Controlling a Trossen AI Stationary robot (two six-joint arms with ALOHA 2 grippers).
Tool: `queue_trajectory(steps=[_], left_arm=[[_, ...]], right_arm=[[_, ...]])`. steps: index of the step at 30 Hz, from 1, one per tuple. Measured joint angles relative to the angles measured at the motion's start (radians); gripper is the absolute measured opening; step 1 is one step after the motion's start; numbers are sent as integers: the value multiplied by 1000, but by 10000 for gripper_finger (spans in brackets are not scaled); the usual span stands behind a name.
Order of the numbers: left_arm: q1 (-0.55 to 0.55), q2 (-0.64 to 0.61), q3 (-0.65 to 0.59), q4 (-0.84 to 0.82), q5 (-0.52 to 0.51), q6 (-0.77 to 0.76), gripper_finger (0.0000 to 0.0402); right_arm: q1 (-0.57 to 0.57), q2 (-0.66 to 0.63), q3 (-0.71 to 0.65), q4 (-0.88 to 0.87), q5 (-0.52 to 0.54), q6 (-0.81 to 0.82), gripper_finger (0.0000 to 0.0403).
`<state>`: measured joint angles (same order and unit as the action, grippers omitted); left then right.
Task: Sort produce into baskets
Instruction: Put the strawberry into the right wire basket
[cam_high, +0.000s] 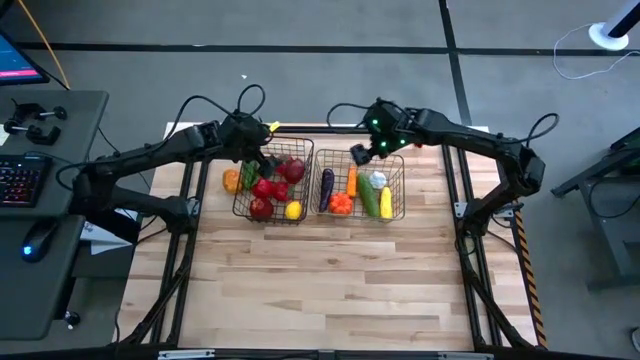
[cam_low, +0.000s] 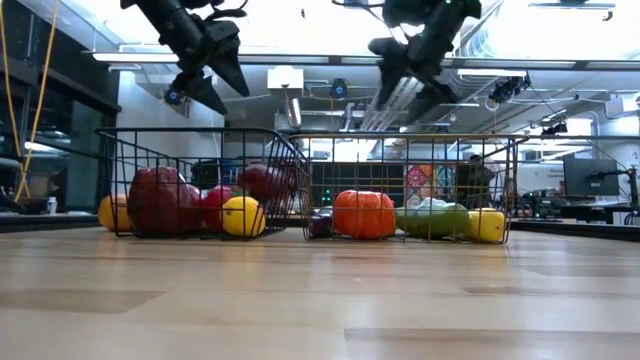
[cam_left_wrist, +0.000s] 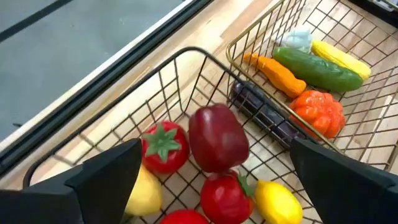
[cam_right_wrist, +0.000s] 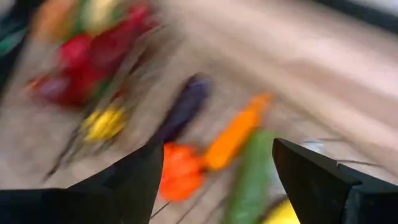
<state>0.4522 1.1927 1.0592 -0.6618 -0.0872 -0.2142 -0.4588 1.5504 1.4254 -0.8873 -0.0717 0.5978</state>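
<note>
Above baskets (cam_high: 273, 178): left gripper (cam_high: 252, 152), right gripper (cam_high: 368, 150), jaws apart, empty.

right wrist view blurred, produce (cam_right_wrist: 186, 112) smeared

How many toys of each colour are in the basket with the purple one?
In the right basket:
purple: 1, the eggplant
orange: 2, the carrot and the pumpkin
green: 1, the cucumber
yellow: 1, the corn
white: 1, the white piece
Total: 6
</note>
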Motion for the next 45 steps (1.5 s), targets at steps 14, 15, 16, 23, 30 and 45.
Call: queue_trajectory(steps=[14,15,16,23,30,45], left_arm=[[-1,-12,0,-48,-5,-182,397],[-1,-12,0,-48,-5,-203,397],[-1,-12,0,-48,-5,-220,397],[-2,-12,0,-35,-7,-277,397],[-2,-12,0,-35,-23,-293,397],[-2,-12,0,-37,-31,-308,397]], right_arm=[[-448,-43,-145,-97,283,189,293],[-481,-39,-175,-75,281,205,293],[-513,-35,-205,-55,278,226,293],[-610,9,-334,76,268,319,285],[-620,113,-341,124,277,321,237],[-640,213,-341,222,278,267,209]])
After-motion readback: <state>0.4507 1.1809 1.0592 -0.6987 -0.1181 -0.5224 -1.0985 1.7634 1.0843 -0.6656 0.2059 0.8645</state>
